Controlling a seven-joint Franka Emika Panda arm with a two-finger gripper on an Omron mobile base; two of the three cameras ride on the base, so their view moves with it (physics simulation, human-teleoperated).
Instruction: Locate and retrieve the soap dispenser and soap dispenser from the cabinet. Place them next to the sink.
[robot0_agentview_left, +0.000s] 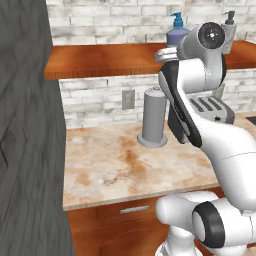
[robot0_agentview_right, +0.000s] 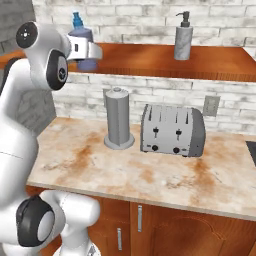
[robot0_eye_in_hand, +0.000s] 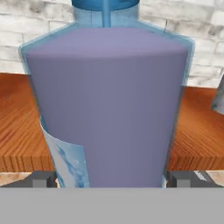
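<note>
The blue-purple soap dispenser (robot0_eye_in_hand: 109, 109) with a blue pump and pale label is held upright just in front of the reddish-brown cabinet shelf (robot0_agentview_right: 150, 57). My gripper (robot0_eye_in_hand: 111, 178) is closed around its base, with one dark fingertip (robot0_eye_in_hand: 41, 179) on each side. In the base views the gripper (robot0_agentview_right: 90, 50) (robot0_agentview_left: 167, 52) holds the same bottle (robot0_agentview_right: 89, 64) (robot0_agentview_left: 176, 35) at shelf height. The speckled grey soap dispenser (robot0_agentview_right: 183, 37) with a black pump stands further right on the shelf; the arm hides part of its body in the left base view. The sink is out of view.
Below the shelf, a tall plain grey cylinder (robot0_agentview_right: 118, 120) on a round base and a silver toaster (robot0_agentview_right: 172, 130) stand on the beige stone counter (robot0_agentview_right: 125, 175). A dark grey wood-grained panel (robot0_agentview_left: 27, 150) walls off the left. Brown drawer fronts (robot0_agentview_left: 130, 220) run under the counter.
</note>
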